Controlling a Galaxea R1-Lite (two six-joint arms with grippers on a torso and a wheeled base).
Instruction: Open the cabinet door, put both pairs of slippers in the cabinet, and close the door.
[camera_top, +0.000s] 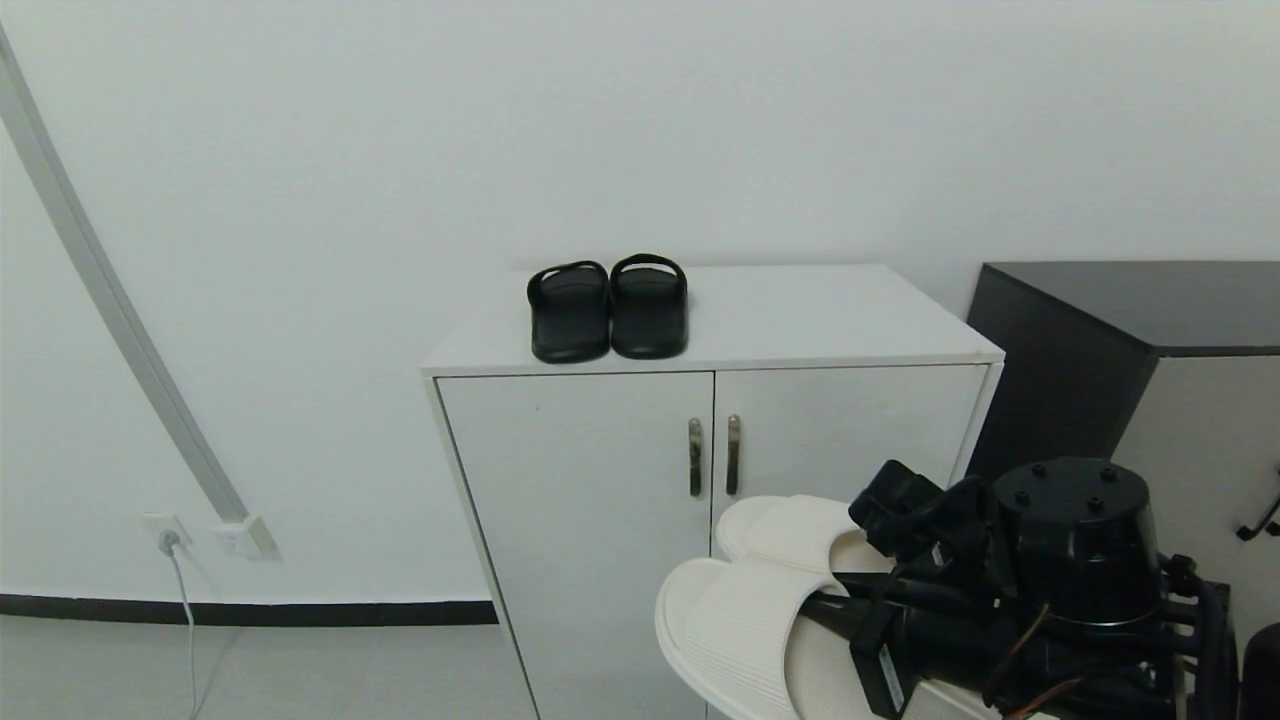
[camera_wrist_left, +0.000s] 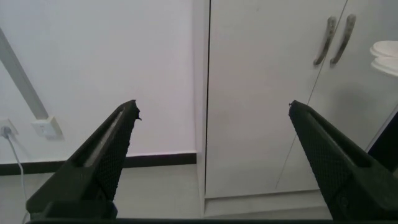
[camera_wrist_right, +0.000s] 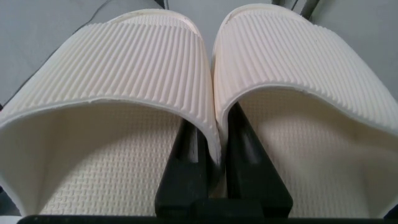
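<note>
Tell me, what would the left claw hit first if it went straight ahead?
The left gripper points at the cabinet's closed left door, near its outer edge. It would likely meet that first, though depth is unclear.

Head and left wrist — 2 views — face the cabinet (camera_top: 575, 500).

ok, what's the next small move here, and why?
Probably bring the open left end effector to the left door's handle. Both cabinet doors are shut. The right end effector is clamped on the white slippers, and the black slippers sit on the cabinet top, so nothing can go inside until a door opens.
</note>
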